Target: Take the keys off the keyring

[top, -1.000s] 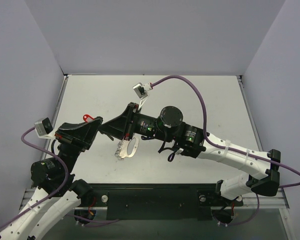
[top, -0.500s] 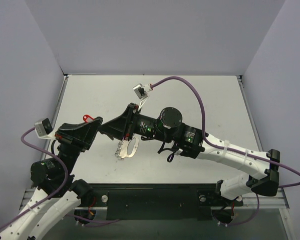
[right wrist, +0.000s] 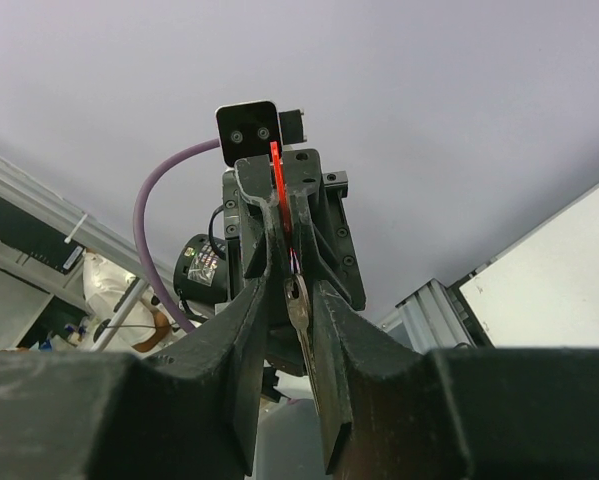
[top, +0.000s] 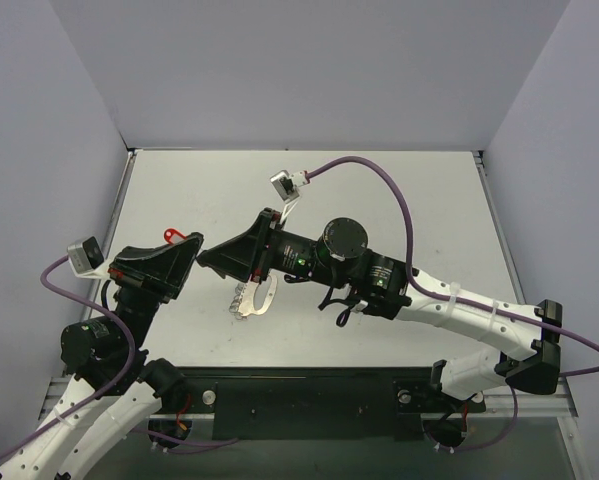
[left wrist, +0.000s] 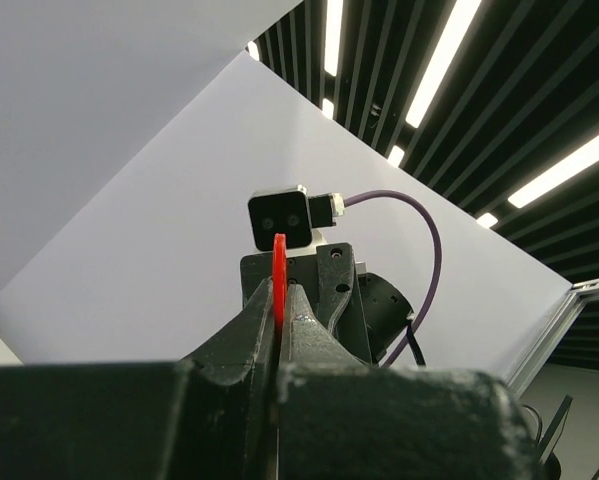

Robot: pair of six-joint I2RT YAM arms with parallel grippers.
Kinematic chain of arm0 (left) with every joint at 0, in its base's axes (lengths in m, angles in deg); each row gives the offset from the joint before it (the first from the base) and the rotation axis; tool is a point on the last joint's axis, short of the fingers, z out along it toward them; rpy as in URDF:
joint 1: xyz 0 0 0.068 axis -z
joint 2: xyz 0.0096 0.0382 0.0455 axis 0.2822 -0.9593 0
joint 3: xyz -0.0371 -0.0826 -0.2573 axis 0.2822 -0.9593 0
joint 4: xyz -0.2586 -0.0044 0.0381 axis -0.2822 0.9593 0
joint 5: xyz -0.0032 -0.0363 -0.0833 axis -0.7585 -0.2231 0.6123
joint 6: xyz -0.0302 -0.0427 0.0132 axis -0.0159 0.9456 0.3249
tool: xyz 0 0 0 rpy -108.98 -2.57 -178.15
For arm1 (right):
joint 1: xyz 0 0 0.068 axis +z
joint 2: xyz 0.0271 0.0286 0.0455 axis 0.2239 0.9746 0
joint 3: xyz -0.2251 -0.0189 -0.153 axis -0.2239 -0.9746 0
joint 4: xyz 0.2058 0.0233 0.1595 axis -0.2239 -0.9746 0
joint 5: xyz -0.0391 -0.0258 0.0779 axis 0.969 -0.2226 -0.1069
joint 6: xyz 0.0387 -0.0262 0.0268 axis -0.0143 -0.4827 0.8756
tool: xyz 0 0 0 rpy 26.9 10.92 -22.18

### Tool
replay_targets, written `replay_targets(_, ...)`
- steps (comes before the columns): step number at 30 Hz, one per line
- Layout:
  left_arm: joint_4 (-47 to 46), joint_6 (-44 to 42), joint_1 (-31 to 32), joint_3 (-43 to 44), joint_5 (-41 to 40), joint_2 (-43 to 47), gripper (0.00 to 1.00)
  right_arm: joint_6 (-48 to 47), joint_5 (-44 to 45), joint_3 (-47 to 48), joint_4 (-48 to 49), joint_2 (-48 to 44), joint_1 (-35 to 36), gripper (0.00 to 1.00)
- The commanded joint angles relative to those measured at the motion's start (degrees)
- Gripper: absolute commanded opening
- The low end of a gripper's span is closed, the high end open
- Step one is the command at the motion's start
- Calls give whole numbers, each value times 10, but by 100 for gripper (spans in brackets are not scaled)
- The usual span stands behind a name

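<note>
Gripping a tiny key [left wrist: 279, 268] by its flat red plastic head, the left gripper [left wrist: 279, 312] has its matte black fingers pressed fully together on it. Seen edge-on from the left wrist, the head is a thin, bright red sliver standing up from the seam between the fingers.

From above, the two arms meet tip to tip over the left part of a pale, smooth table [top: 429, 210], and the red head pokes out beside the left fingertips.

The right gripper [right wrist: 291, 288], black and wedge-shaped, points straight at the left one. Its jaws stand slightly apart. A flat, shiny silver metal piece [right wrist: 297, 302] hangs in the gap with a little space on either side, so the jaws do not appear to clamp it.

Below the right gripper in the top view, a thin silver keyring [top: 266, 291] shows as a round loop with a small cluster of metal beside it. Whether it hangs or rests on the table cannot be told.

A glossy purple cable [top: 379, 175] arches over the right arm.
</note>
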Motion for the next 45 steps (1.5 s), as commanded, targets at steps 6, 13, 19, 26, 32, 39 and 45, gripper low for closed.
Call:
replay_targets(6, -5, -3, 0, 17, -2, 3, 0, -5, 7, 3, 43, -21, 4, 20)
replay_targets(13, -4, -3, 0, 18, 3, 1, 0, -12, 13, 3, 36, -19, 4, 18)
replay_targets(19, -8, -4, 0, 16, 9, 1, 0, -15, 11, 15, 20, -12, 4, 17)
replay_targets(26, -8, -7, 0, 17, 18, 0, 0, -17, 7, 23, 9, -5, 4, 16)
replay_targets(32, -9, -6, 0, 15, 20, 0, 0, -22, 4, 31, 1, -2, 5, 16)
replay_targets(39, -10, -5, 0, 14, 20, 0, 0, -26, 0, 43, -8, 2, 5, 16)
replay_targets(45, -9, -7, 0, 15, 22, -4, 0, -27, -4, 48, -15, 7, 5, 14)
